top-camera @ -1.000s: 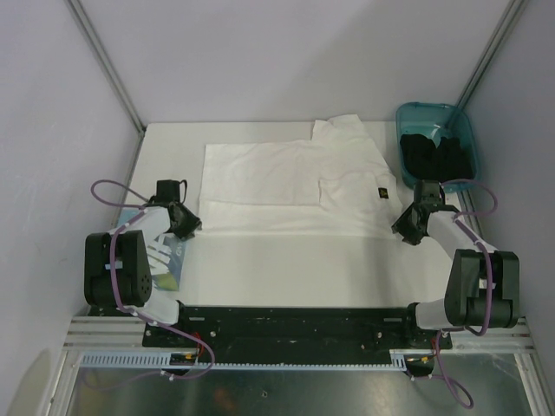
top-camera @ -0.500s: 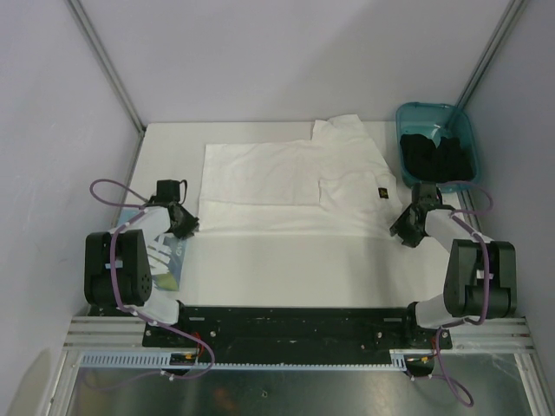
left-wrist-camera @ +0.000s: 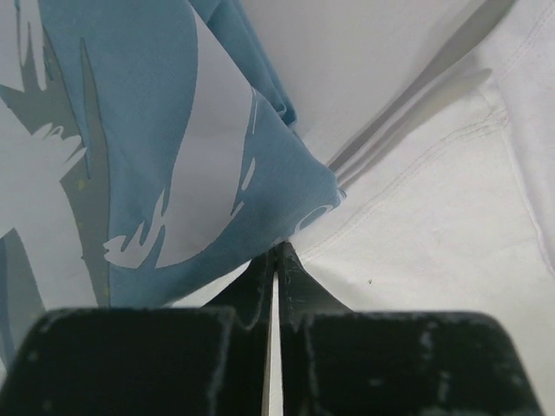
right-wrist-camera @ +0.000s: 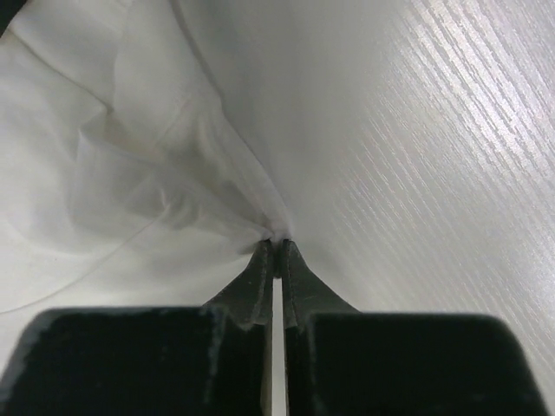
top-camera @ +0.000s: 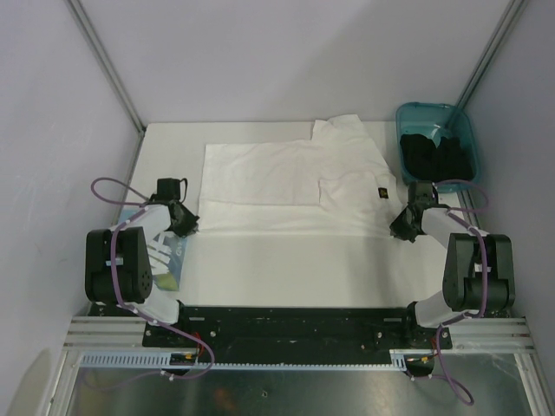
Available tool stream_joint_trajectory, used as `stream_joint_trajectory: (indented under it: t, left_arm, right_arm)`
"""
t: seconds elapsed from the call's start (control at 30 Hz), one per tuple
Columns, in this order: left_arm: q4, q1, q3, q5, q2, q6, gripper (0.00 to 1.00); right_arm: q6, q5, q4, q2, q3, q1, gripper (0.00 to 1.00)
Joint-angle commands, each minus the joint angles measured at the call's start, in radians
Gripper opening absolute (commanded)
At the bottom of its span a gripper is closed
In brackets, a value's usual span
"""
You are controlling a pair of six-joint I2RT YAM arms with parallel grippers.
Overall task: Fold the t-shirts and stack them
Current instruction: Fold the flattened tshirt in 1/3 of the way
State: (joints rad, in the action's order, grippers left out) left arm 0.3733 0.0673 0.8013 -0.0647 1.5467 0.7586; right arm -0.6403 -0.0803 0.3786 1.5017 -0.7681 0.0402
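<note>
A white t-shirt (top-camera: 286, 182) lies spread across the table with a small black label (top-camera: 381, 192) on its right part. My left gripper (top-camera: 192, 227) is at its near left corner, jaws shut, the tips (left-wrist-camera: 276, 250) meeting at the hem of the white t-shirt (left-wrist-camera: 434, 243). My right gripper (top-camera: 397, 232) is at the near right corner, shut (right-wrist-camera: 277, 243) on a pinch of the white cloth (right-wrist-camera: 130, 173). A second, folded t-shirt with a light-blue graphic (top-camera: 165, 256) lies under the left arm; its graphic (left-wrist-camera: 173, 156) fills the left of the left wrist view.
A teal plastic bin (top-camera: 464, 130) holding dark cloth (top-camera: 438, 156) stands at the back right, just beyond the right arm. Bare white tabletop (right-wrist-camera: 434, 173) runs along the shirt's near edge. Grey walls close in the table on three sides.
Both grippers have gone from open to shut at the shirt's near corners. The right gripper has edged a little inward toward the cloth.
</note>
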Motion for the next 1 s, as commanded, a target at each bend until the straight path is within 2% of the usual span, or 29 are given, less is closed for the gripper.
stream_joint_trajectory:
  t: [0.0,0.3,0.73,0.97]
  left_arm:
    - [0.011,-0.003,0.013,-0.025,0.007,-0.023,0.00]
    - [0.105,-0.003,-0.066,-0.091,-0.120,0.021,0.00]
    - [0.273,-0.002,-0.248,-0.139,-0.465,0.106,0.00]
    - [0.344,-0.004,-0.309,-0.146,-0.568,0.184,0.00]
  right_arm:
    - [-0.033,-0.022,0.012,0.019,0.003,-0.003,0.00]
    - [-0.091,-0.019,0.233,-0.138,0.009,0.063,0.00]
    - [-0.242,0.001,0.554,-0.456,0.134,0.095,0.00]
    - [-0.275,0.037,0.637,-0.554,0.160,0.101,0.00]
